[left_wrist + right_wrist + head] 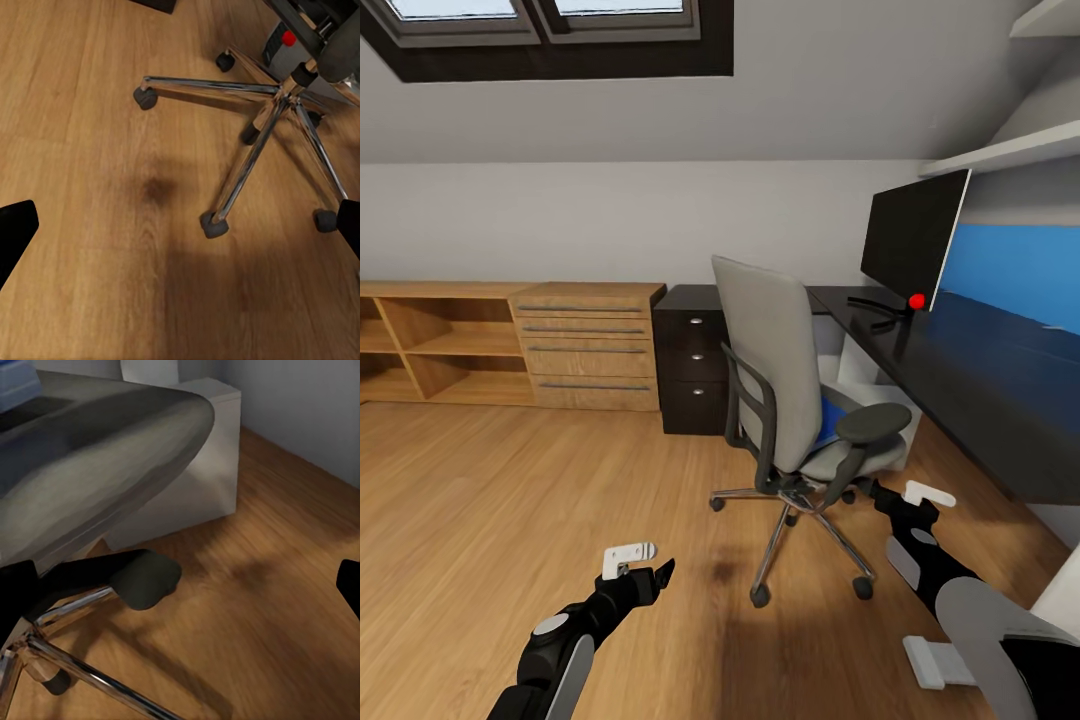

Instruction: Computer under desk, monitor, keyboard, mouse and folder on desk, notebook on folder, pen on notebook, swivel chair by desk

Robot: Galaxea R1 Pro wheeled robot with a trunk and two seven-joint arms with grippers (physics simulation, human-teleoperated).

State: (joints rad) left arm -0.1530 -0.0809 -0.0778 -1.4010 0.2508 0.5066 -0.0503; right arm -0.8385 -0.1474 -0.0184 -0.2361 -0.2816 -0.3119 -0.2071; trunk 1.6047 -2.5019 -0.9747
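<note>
The grey swivel chair (765, 370) stands on the wood floor in front of the black desk (970, 365), its back turned toward me. The blue folder (828, 420) lies on its seat. On the desk stands the black monitor (913, 245). Under the desk sits the light grey computer (184, 465), and its red light (289, 39) shows past the chair's star base (255, 135). My left gripper (652, 578) hangs open above the floor, left of the chair base. My right gripper (888, 500) is open, low beside the seat (97, 457), holding nothing.
A dark three-drawer unit (695, 360) ends the desk behind the chair. A low light-wood cabinet (590, 345) runs along the back wall at left. A blue wall panel (1020, 270) and a shelf (1000, 150) sit above the desk. Open floor (500, 490) lies left.
</note>
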